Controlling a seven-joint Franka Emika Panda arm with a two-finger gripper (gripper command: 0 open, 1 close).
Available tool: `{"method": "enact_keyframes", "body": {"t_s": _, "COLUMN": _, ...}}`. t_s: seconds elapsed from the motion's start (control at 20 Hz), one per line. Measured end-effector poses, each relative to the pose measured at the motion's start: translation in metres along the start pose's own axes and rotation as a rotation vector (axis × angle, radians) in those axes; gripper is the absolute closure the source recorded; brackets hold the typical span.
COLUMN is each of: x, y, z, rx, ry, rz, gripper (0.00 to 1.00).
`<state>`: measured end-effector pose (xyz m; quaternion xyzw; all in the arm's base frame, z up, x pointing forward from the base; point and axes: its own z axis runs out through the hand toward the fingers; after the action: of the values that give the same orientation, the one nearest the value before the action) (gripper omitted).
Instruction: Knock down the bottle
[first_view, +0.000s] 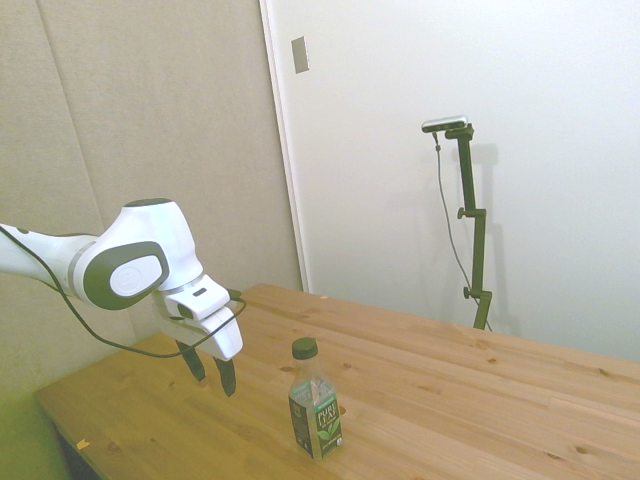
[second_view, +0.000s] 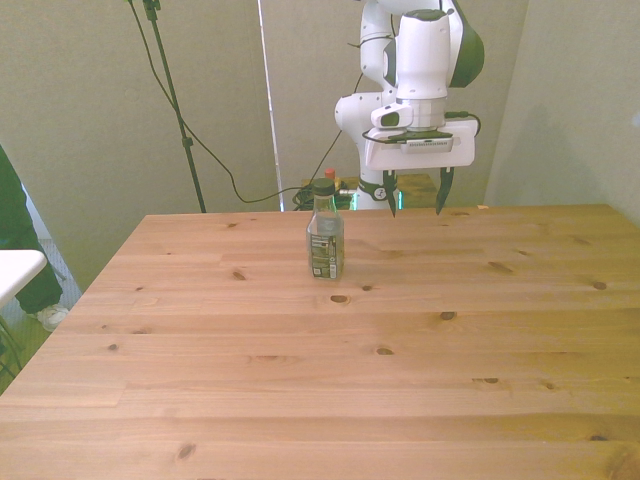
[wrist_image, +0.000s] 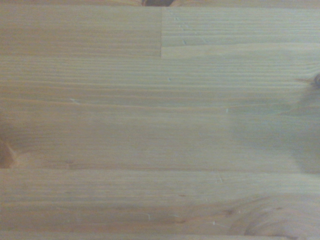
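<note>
On the wooden table stands one bottle, upright, and one gripper hangs above the boards with its two fingers spread open, holding nothing. From the front, the bottle is near the gripper, on its left. It is clear plastic with dark green cap and label.

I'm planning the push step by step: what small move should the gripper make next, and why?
Probably a sideways sweep toward the front view's left, at about its present height. The bottle stands upright and untouched, and the open gripper hangs just above the table, beside the bottle with a clear gap, fingertips level with its lower half.
</note>
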<state>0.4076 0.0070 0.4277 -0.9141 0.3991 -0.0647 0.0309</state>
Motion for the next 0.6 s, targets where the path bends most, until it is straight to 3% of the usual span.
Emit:
{"method": "enact_keyframes", "body": {"t_s": 0.1, "x": 0.001, "y": 0.001, "z": 0.001, "rx": -0.004, "ry": -0.001, "rz": -0.001, "gripper": 0.0}}
{"method": "enact_keyframes", "body": {"t_s": 0.15, "x": 0.001, "y": 0.002, "z": 0.001, "rx": -0.009, "ry": -0.002, "rz": -0.005, "gripper": 1.0}}
{"method": "enact_keyframes", "body": {"t_s": 0.35, "x": 0.009, "y": 0.018, "z": -0.005, "rx": -0.045, "ry": -0.006, "rz": -0.01, "gripper": 1.0}}
{"method": "enact_keyframes", "body": {"t_s": 0.6, "x": 0.02, "y": 0.053, "z": -0.034, "rx": -0.075, "ry": 0.006, "rz": 0.024, "gripper": 1.0}}
